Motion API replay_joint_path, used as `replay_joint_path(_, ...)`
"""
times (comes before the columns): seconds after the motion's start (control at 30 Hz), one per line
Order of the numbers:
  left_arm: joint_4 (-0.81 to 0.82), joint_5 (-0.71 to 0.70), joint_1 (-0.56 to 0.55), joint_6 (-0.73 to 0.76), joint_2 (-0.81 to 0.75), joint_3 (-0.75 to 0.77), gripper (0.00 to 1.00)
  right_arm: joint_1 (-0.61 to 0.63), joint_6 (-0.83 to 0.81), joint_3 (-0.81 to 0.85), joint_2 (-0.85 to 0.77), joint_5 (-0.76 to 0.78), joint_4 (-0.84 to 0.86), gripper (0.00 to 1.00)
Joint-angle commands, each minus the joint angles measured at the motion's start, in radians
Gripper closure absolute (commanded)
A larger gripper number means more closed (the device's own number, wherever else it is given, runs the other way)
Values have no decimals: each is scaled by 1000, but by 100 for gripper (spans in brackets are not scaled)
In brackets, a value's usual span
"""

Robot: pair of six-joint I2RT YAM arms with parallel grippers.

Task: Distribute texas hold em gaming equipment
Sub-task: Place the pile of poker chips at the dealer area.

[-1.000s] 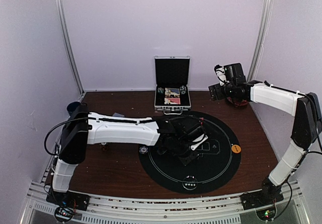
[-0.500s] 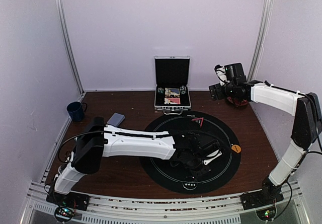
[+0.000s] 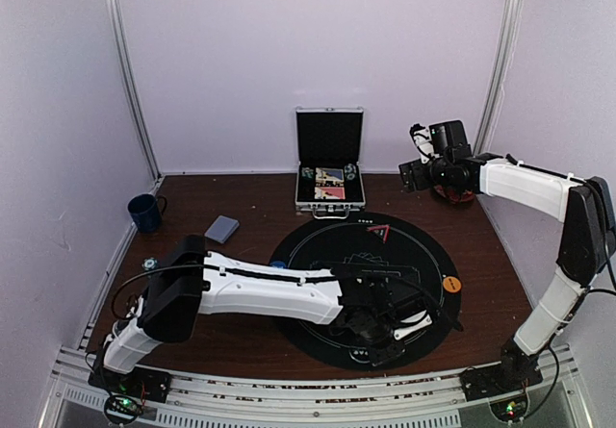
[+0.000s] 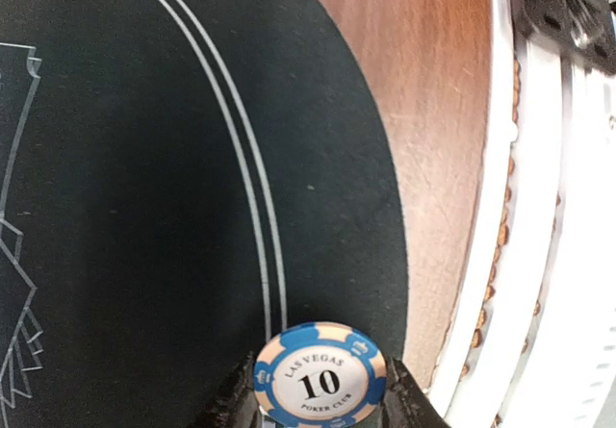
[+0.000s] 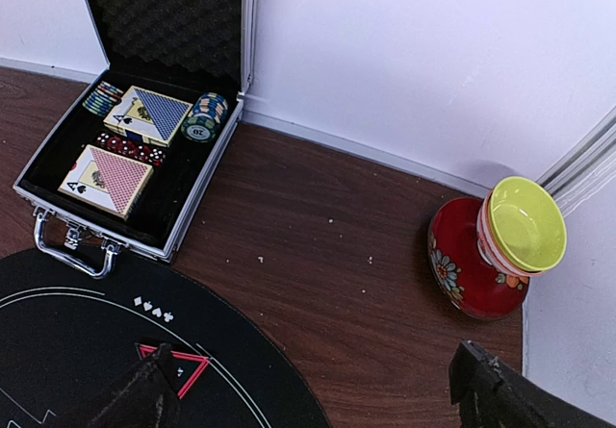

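A blue-and-cream poker chip (image 4: 320, 378) marked 10 stands between the black fingers of my left gripper (image 4: 320, 401), which is shut on it. That gripper (image 3: 397, 328) hangs over the near part of the round black mat (image 3: 428, 255), close to its front edge. My right gripper (image 3: 416, 173) is raised at the back right, open and empty (image 5: 318, 399). The open silver case (image 5: 207, 183) holds two card decks (image 5: 154, 113), chip stacks (image 5: 205, 117) and red dice. A grey-blue deck (image 3: 222, 228) lies on the table at the left. An orange button (image 3: 450, 283) sits on the mat's right rim.
A dark blue mug (image 3: 144, 213) stands at the far left. Stacked red and yellow bowls (image 5: 496, 245) sit by the right wall. A small chip (image 3: 150, 264) lies by the left edge. The white rail (image 4: 539, 255) runs along the table's front.
My left arm has swung right and toward the near edge of the mat with the chip, uncovering the mug and the grey-blue deck. The right arm has stayed still.
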Motion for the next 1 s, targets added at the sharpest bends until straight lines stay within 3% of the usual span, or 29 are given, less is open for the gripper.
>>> replay_joint_path(0.0,6,26,-5,27,27,25,74,-5,5,-9,-14,-10,-3,0)
replay_joint_path(0.3,-1,6,-6,36,50,37,70,-6,4,-9,-14,-18,-3,0)
replay_joint_path(0.57,-9,8,-6,34,45,43,40,-4,2,-9,-20,-18,-5,0)
replay_joint_path(0.77,-12,1,-5,28,17,67,29,-7,4,-9,-22,-19,-5,0)
replay_joint_path(0.97,-49,-98,-3,-2,-56,123,12,-6,3,-9,-28,-24,-8,0)
